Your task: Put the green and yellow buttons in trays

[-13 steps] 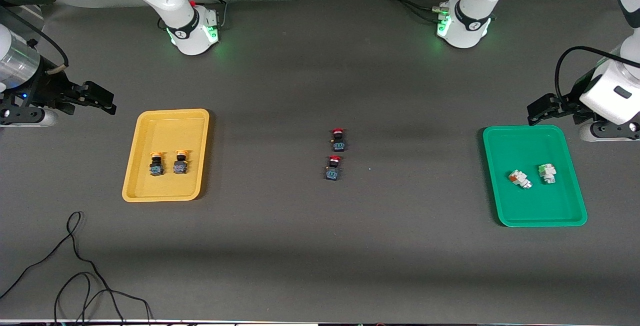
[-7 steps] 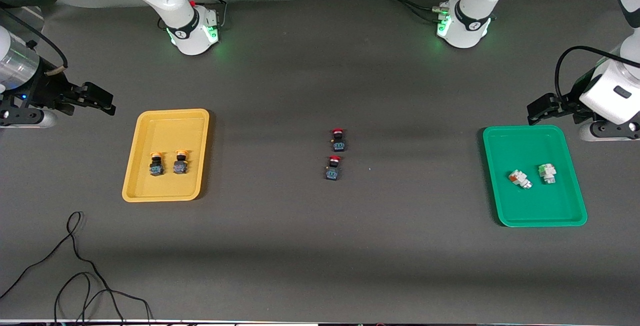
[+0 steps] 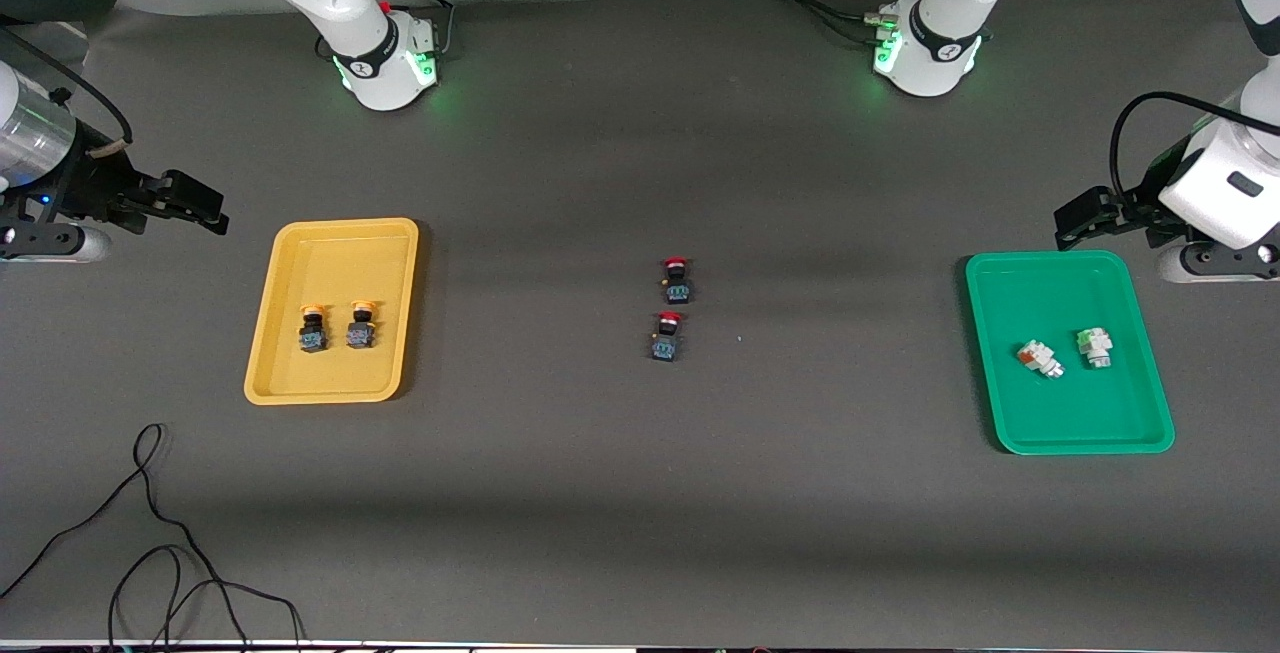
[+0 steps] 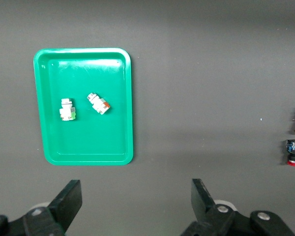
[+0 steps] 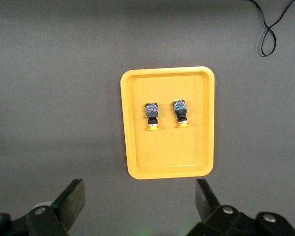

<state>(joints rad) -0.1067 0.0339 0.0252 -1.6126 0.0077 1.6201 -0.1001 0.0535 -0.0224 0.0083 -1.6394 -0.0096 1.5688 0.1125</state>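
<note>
Two yellow buttons [image 3: 336,325] are sitting in the yellow tray [image 3: 270,373], two whitish buttons [image 3: 1066,353] in the green tray [image 3: 1150,433]. The left gripper [image 3: 1085,218], at the green tray's 12 o'clock, and the right gripper [image 3: 190,203], at the yellow tray's 10 o'clock, are hanging wide open, empty. The buttons are probably light and rigid; grip across the body.

1. We see a robotics lab bench: two white arm bases [image 3: 385,63] [image 3: 925,53] with green lights stand bolted along a table [image 3: 640,493] covered in dark grey matting.
2. We see loose black cable [image 3: 150,533] trailing over the mat, and sorted switches in coloured trays [image 3: 335,233] [image 3: 1050,263].
</note>
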